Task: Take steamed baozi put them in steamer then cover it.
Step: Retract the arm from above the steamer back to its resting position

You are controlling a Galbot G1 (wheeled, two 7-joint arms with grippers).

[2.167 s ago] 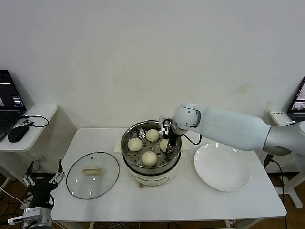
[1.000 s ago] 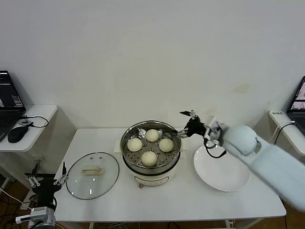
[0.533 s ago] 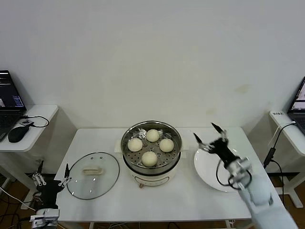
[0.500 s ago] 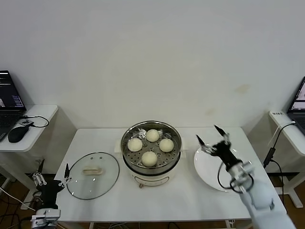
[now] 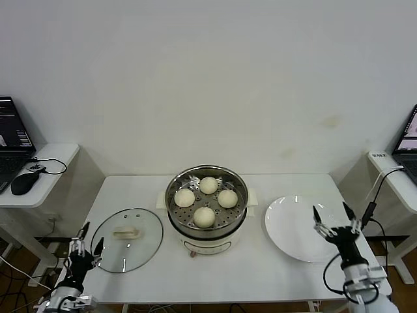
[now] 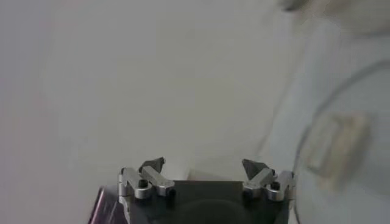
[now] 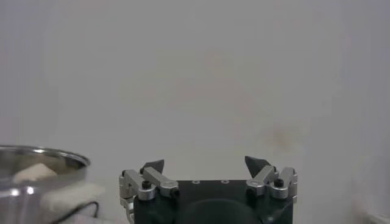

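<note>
My 2 arms low, jaws wide.
My left gripper point(image 5: 83, 242) and right gripper point(image 5: 334, 218) point forward, fingers spread, holding nothing.

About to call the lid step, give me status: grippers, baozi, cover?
Left gripper open, low beside the glass lid. Right gripper open, empty, by the plate. Four baozi in the steamer. Lid on table, path clear.

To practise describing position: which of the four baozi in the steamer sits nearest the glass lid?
The left baozi, on the tray's side facing the lid.
</note>
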